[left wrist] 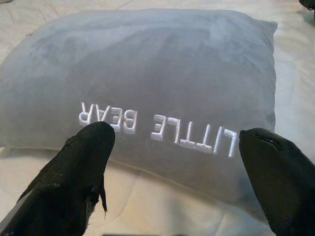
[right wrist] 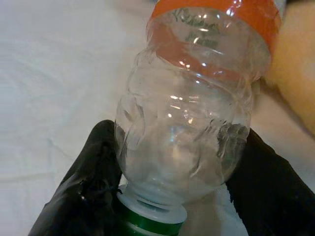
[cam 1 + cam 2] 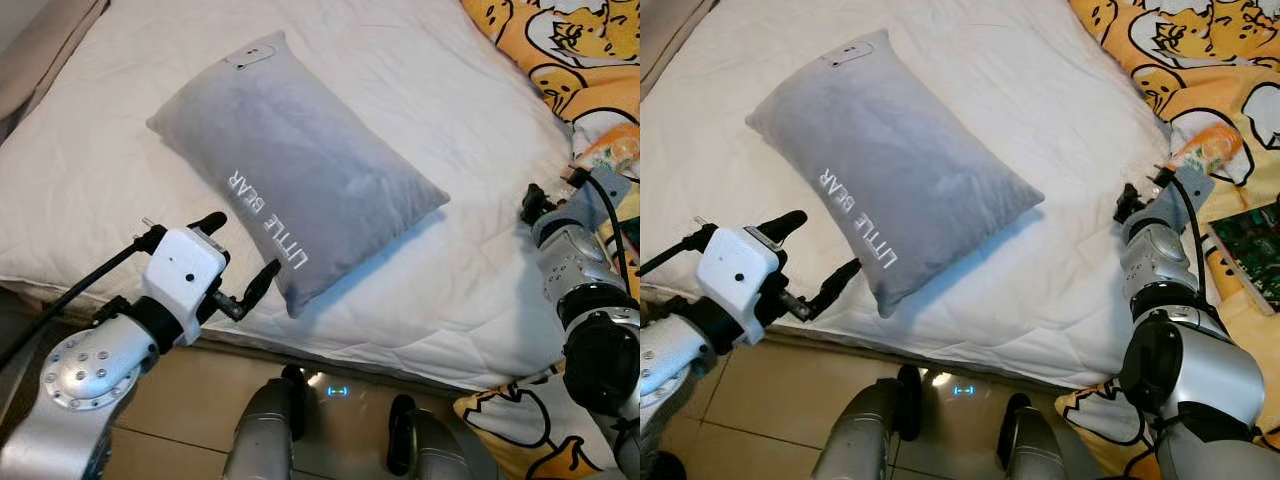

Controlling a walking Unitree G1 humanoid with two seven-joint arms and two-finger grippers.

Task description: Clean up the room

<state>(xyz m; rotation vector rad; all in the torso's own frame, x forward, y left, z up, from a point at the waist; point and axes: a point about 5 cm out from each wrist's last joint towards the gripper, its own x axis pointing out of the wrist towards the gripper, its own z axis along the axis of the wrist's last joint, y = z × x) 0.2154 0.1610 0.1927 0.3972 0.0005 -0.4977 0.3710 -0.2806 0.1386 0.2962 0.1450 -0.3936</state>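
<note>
Right gripper (image 2: 172, 182) is clamping a clear plastic bottle (image 2: 189, 123) with an orange label, its green cap toward the wrist, over the white bed (image 3: 450, 150) beside the yellow cartoon blanket (image 3: 560, 50). Left gripper (image 1: 177, 162) is hovering with fingers spread, just short of the grey "LITTLE BEAR" pillow (image 3: 290, 165) lying on the bed.

- The grey pillow (image 3: 290, 160) on the bed carries "LITTLE BEAR" stitched in white capital letters along one long edge.
- The clear plastic bottle (image 2: 189, 123) has print on its orange label, too blurred to read.
</note>
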